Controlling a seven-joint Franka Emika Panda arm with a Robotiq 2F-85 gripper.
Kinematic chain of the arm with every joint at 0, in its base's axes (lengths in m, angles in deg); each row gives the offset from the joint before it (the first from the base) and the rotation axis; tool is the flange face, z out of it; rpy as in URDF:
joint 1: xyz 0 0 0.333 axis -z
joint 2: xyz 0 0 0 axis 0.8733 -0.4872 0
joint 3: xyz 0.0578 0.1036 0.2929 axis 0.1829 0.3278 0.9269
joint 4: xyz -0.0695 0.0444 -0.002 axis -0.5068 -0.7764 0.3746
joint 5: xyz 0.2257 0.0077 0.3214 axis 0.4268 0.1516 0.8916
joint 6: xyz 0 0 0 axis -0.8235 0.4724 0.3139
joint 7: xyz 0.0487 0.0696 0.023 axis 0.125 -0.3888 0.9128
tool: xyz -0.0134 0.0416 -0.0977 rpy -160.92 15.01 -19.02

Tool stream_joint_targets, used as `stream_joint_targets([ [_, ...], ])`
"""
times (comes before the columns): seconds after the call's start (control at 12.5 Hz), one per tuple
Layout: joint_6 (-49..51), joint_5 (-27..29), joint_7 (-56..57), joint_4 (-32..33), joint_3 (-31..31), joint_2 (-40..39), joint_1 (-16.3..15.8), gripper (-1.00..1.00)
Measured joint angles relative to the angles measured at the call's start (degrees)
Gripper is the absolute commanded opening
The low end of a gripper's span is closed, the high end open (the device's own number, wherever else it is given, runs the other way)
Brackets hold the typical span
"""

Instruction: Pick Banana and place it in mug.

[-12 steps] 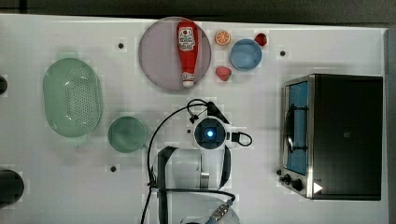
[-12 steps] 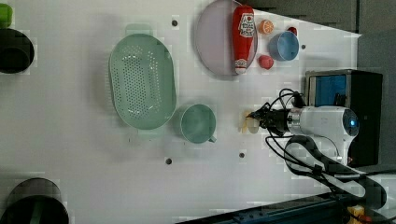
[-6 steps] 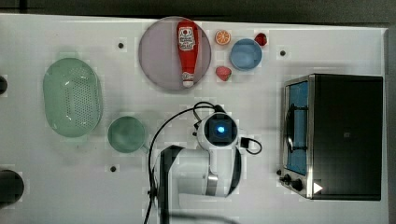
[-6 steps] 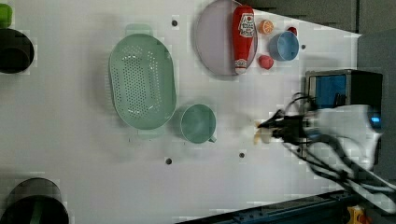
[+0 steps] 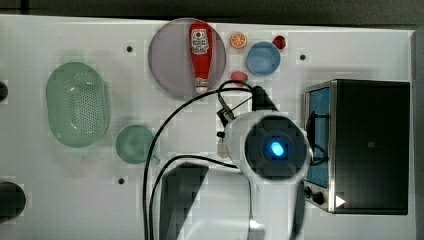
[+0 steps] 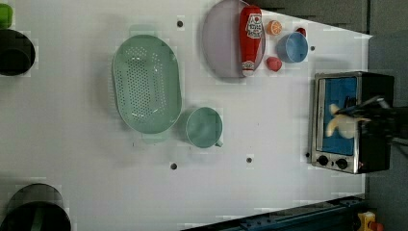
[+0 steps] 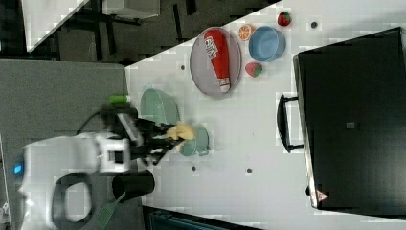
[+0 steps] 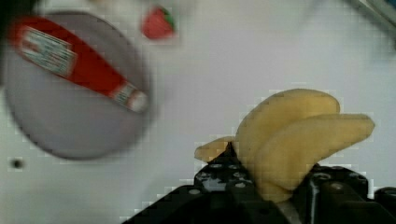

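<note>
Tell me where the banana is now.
The banana is held in the gripper, off the table; in the right view it hangs just left of the mug.

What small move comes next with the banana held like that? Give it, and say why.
Probably carry it sideways toward the mug. The gripper is shut on the banana, lifted clear of the table. In the left view the banana hangs in front of the toaster oven, well to the mug's right, and the mug looks empty.
</note>
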Motion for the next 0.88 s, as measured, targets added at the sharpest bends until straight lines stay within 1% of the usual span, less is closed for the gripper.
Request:
stream_joint_targets([
  [0.16, 0.92, -1.14, -0.5, -0.11, 1.82, 3.06, 0.69, -0.46],
  [0.32, 2.95, 0.3, -2.45, -0.34, 4.81, 3.37, 1.32, -0.46],
  [0.56, 4.27, 0.88, -8.81, 1.34, 13.08, 2.21, -0.23, -0.46],
  [0.64, 4.27, 2.62, -10.43, 1.79, 15.33, 1.41, -1.29, -0.46],
  [0.72, 4.24, 3.11, -12.05, 1.9, 17.28, 0.52, -2.74, -0.46],
  [0.8, 2.95, 4.11, -14.47, 2.01, 20.49, -0.31, -2.62, -0.46],
  [0.88, 0.49, 6.55, -16.96, 2.01, 23.8, -1.35, -2.61, -0.46],
])
